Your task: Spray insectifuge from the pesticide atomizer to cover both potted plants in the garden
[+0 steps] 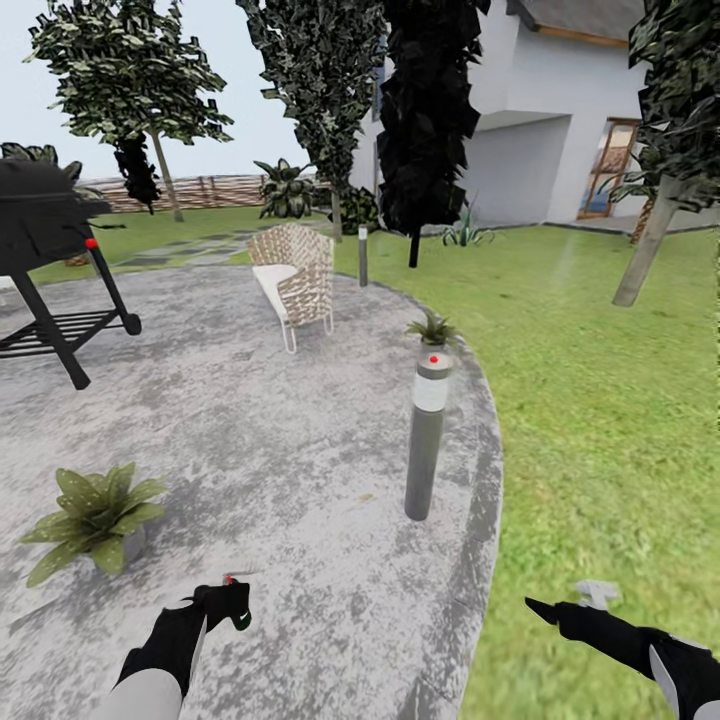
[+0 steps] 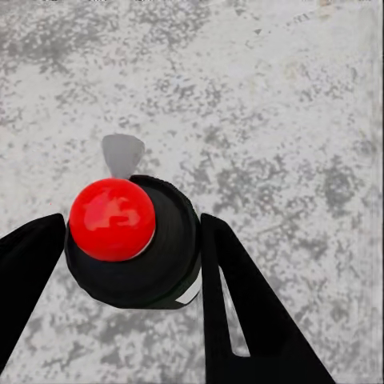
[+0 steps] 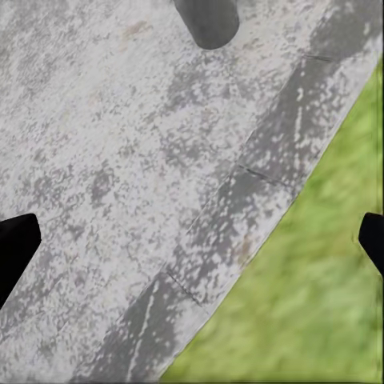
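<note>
The left gripper (image 1: 228, 600) hangs low over the round stone patio (image 1: 300, 480), its black fingers (image 2: 240, 312) pinching the spray bottle (image 2: 140, 240); in the left wrist view the bottle's dark body and red cap sit between them, a grey nozzle poking out past it. The right gripper (image 1: 545, 608) is at the patio's edge by the lawn (image 1: 600, 420), fingers spread wide with nothing between. One potted plant (image 1: 95, 515) sits in a small grey pot on the stone near the left arm; another (image 1: 432, 328) stands further off beside the grey lamp post (image 1: 426, 440). A wicker chair (image 1: 295, 280) and a black grill (image 1: 45, 250) stand beyond
</note>
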You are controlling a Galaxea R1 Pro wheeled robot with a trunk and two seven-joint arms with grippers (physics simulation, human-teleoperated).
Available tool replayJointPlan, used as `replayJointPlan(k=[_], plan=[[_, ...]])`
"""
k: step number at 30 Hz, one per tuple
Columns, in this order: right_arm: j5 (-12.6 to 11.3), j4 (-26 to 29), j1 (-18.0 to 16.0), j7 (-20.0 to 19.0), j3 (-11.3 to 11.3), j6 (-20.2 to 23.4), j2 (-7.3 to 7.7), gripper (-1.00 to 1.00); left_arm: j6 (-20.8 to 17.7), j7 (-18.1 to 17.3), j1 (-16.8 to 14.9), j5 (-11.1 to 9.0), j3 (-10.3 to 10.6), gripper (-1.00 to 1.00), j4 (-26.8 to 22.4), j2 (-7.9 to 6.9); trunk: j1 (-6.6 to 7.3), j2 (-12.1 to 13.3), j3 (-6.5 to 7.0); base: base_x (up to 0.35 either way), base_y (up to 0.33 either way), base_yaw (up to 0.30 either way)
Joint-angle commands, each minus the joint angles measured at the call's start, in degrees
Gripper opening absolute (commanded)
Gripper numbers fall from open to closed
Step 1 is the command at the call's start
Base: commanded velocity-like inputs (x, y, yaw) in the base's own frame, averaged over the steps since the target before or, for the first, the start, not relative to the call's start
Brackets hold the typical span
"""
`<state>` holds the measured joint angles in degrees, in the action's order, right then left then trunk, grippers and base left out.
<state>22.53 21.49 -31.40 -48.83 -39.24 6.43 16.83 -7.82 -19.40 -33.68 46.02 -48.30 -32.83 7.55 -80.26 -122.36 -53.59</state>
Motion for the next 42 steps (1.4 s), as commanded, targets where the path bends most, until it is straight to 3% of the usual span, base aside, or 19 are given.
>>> replayJointPlan(k=[1, 10, 24, 42], plan=[[0.2, 0.0, -0.1, -0.4, -0.5, 0.6, -0.04, 1.0, -0.3, -0.5, -0.1, 0.3, -0.5, -1.0, -0.2, 0.1, 0.01, 0.0, 0.01, 0.0, -0.341, -0.02], [0.2, 0.0, -0.1, -0.4, -0.5, 0.6, -0.04, 1.0, -0.3, -0.5, -0.1, 0.3, -0.5, -1.0, -0.3, 0.1, 0.01, 0.0, 0.16, -0.009, -0.319, -0.004], [0.2, 0.0, -0.1, -0.4, -0.4, 0.6, -0.04, 1.0, -0.4, -0.5, -0.1, 0.2, -0.5, -1.0, 0.0, 0.18, 0.01, 0.0, 0.16, -0.105, -0.103, 0.0], [0.2, 0.0, -0.1, -0.3, -0.4, 0.4, -0.21, 1.0, -0.4, -0.5, -0.1, 0.3, -0.5, -1.0, 0.1, 0.19, 0.01, 0.0, 0.16, -0.014, -0.31, 0.0]])
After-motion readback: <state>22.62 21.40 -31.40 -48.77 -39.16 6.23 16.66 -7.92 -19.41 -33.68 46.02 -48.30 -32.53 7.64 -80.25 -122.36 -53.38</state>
